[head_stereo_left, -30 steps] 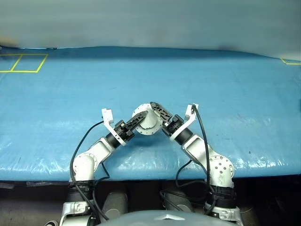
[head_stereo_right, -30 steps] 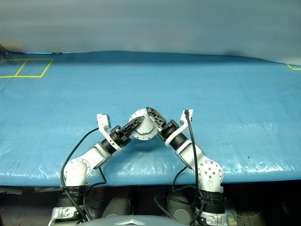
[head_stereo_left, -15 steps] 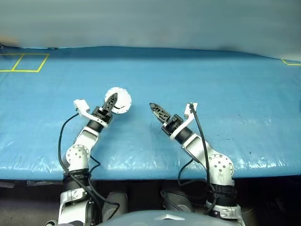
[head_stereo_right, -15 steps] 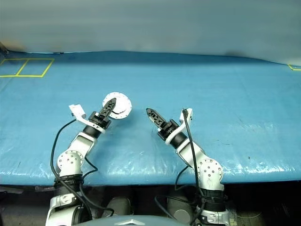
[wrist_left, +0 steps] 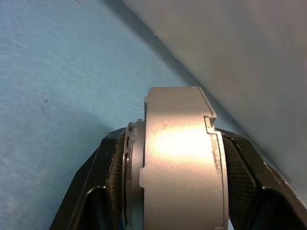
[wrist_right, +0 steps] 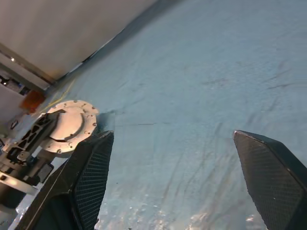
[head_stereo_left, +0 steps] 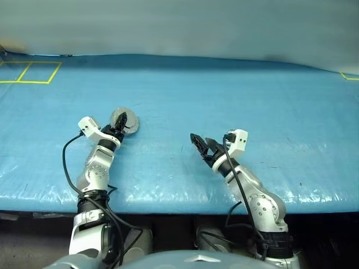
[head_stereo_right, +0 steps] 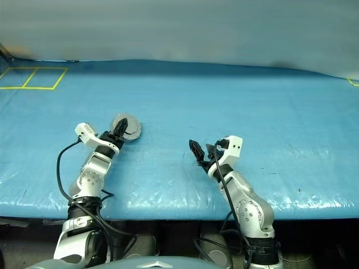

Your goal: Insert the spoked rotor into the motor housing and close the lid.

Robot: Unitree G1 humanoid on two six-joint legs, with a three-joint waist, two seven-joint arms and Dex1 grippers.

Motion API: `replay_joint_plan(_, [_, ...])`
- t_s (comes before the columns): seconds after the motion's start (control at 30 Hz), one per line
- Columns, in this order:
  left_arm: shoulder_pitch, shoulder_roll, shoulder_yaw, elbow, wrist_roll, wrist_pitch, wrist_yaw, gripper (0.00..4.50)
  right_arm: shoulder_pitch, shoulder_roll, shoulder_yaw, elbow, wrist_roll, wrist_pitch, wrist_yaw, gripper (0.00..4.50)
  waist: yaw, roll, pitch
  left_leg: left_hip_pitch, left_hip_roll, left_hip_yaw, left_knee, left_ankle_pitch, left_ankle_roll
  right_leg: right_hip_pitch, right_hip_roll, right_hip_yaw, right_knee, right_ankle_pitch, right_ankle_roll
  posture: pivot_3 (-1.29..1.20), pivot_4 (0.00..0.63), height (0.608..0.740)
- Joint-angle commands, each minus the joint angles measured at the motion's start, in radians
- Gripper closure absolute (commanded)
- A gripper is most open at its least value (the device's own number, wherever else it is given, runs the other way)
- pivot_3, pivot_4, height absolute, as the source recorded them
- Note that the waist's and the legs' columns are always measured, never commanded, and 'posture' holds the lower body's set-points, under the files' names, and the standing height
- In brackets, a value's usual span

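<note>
The motor housing is a round silver metal can, held at the left of the blue table cover. My left gripper is shut on it; in the left wrist view its silver wall sits between both black fingers. It hangs low over the cover, and I cannot tell whether it touches. To the right my right gripper stands open and empty, well apart from the can. From the right wrist the can's pale flange shows beyond the spread fingers. The spoked rotor and the lid are hidden.
The blue cover spreads wide over the table, with its front edge near me. Yellow tape squares mark the far left corner. A grey wall rises behind the table.
Both grippers met at the motor housing in the middle. My left gripper has carried it off to the left and forward. The right gripper has drawn back to the right, sunk and rolled.
</note>
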Motion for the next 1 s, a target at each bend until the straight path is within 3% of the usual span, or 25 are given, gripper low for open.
replay_joint_plan(0.03, [-0.01,0.031,0.012,0.018,0.04,-0.03,0.007,1.23,0.002,0.012,-0.014,-0.037,-0.016,-0.019,0.004,0.31,-0.003,0.0,0.0,0.0,0.0,0.0,0.0,0.0,0.0,0.0,0.0,0.0,0.0,0.0,0.0,0.0,0.15,0.74])
replay_joint_plan(0.13, [-0.012,0.044,0.015,0.027,0.056,-0.005,0.039,0.32,0.0,0.022,-0.006,-0.036,-0.03,-0.013,0.01,0.31,-0.002,0.0,0.0,0.001,0.0,0.0,0.0,0.001,-0.001,0.0,0.0,0.0,0.0,0.001,0.0,0.0,0.15,0.74])
replay_joint_plan(0.5, [0.025,0.181,0.138,0.043,0.08,-0.026,0.127,0.32,0.018,0.048,0.033,-0.028,-0.07,-0.005,0.057,0.31,-0.004,0.0,0.0,0.001,0.001,-0.001,0.0,0.002,-0.002,0.0,0.001,0.0,0.001,0.002,0.0,0.0,0.15,0.74])
replay_joint_plan(0.63, [0.063,0.217,0.138,-0.03,0.048,0.004,0.038,0.32,0.015,0.049,0.033,-0.021,-0.093,-0.01,0.059,0.31,0.001,0.0,0.0,0.001,0.0,-0.001,0.0,0.002,-0.003,0.0,0.0,0.0,0.001,0.002,0.0,0.0,0.15,0.74])
replay_joint_plan(0.77, [0.125,0.232,0.041,-0.228,0.055,0.031,-0.075,0.32,0.01,0.006,0.031,-0.031,-0.199,-0.074,0.056,0.31,0.005,-0.001,0.0,0.001,0.0,-0.001,0.0,0.002,-0.004,0.001,0.0,-0.001,0.0,0.002,0.0,0.0,0.15,0.74])
replay_joint_plan(1.0, [0.196,0.192,-0.182,-0.484,0.132,0.055,-0.122,0.32,0.024,-0.084,0.031,-0.074,-0.348,-0.133,0.054,0.31,0.001,-0.001,-0.001,0.003,0.001,0.0,-0.001,0.003,-0.004,0.002,0.0,0.0,0.001,0.003,-0.001,0.0,0.15,0.74])
